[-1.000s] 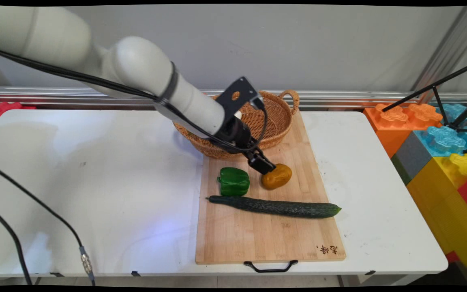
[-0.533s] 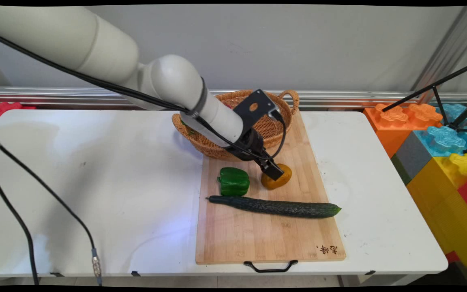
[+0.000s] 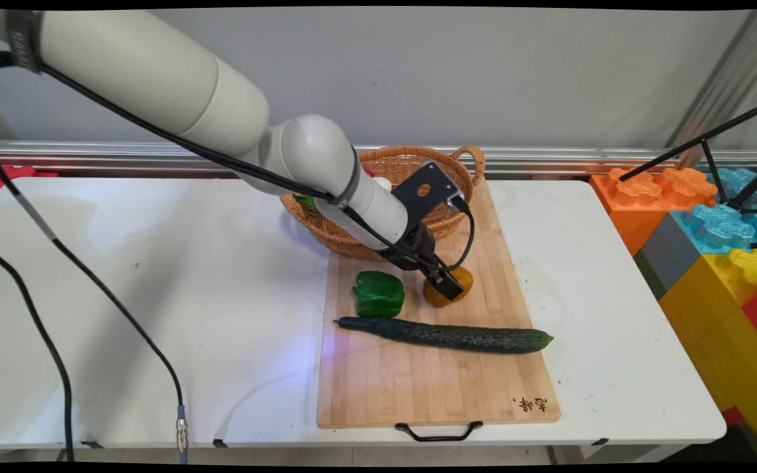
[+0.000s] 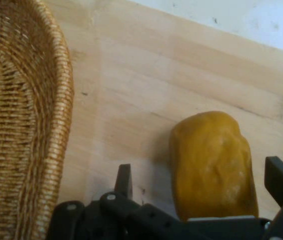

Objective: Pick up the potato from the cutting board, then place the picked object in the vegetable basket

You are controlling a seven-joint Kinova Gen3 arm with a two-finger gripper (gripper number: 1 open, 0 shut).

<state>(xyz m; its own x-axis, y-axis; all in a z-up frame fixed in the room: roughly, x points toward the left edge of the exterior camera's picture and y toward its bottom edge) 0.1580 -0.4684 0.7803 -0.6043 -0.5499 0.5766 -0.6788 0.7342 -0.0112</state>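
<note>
Pincer (image 4: 204, 200) spread wide about the yellow pepper (image 4: 212, 165), one finger (image 4: 124, 181) on either flank, nothing gripped as yet; pepper lying on the cutting board (image 3: 418, 387), just before the wicker basket (image 3: 326, 230), green pepper (image 3: 378, 293) beside it, cucumber (image 3: 447, 335) nearer the board's handle; risks, as judged: off-centre closure squeezing the rounded skin sideways, rolling it free; basket wall close enough to catch on lifting.

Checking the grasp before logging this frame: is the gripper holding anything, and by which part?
Nothing is held. The gripper is open, its fingers on either side of the yellow pepper, which lies on the cutting board.
</note>
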